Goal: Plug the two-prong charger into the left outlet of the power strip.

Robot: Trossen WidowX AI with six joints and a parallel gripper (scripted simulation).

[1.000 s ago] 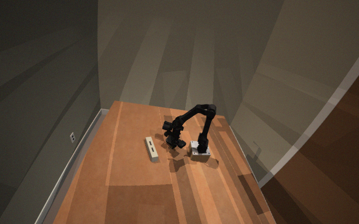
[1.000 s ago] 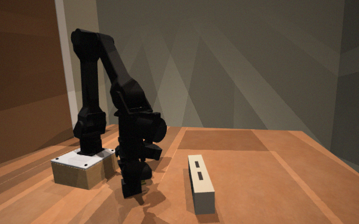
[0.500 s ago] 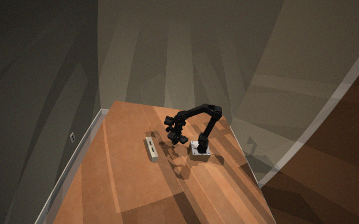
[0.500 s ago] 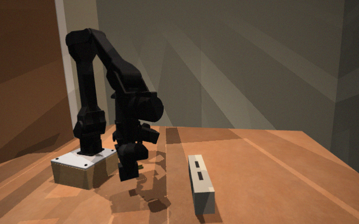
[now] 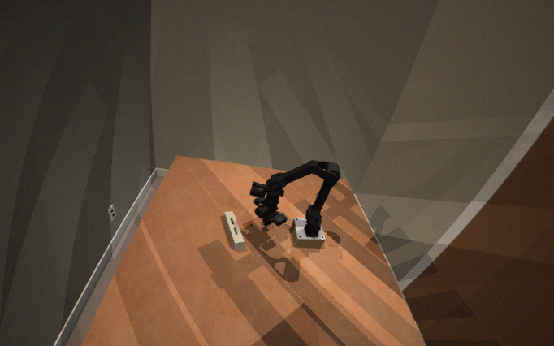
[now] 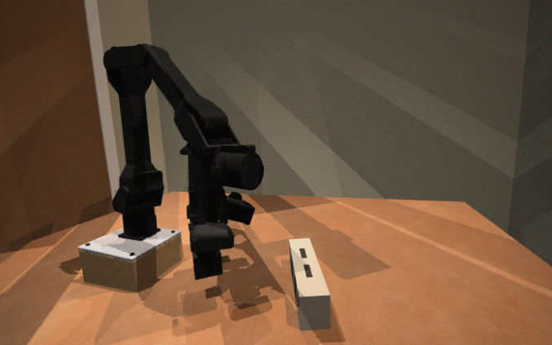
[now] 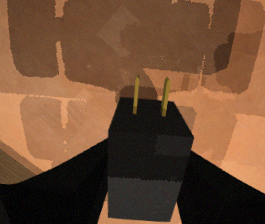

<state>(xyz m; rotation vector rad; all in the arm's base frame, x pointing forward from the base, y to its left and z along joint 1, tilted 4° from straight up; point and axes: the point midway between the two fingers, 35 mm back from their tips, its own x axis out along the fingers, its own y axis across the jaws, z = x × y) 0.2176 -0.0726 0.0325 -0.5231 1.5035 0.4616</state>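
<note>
My gripper [image 5: 271,219] [image 6: 208,265] [image 7: 143,147] is shut on the black two-prong charger [image 7: 143,197], with a finger on each side of its body. The gripper appears to hold it a little above the table. Two parallel brass prongs point away from the fingers toward the top of the wrist view; in the exterior view they stick out past the finger toward the strip. The cream power strip [image 5: 239,239] [image 6: 316,287] stands on the table in front of the gripper, apart from the charger. Two dark rectangles show on its top. Its side facing the arm shows dark shapes; the outlet slots cannot be made out.
The arm's base block [image 5: 309,242] [image 6: 108,270] stands behind the gripper, on the side away from the strip. The wooden table [image 5: 175,193] [image 6: 419,278] carries both, with many shadows across it. A wall outlet [image 5: 112,212] is beyond the table's left edge in the top view.
</note>
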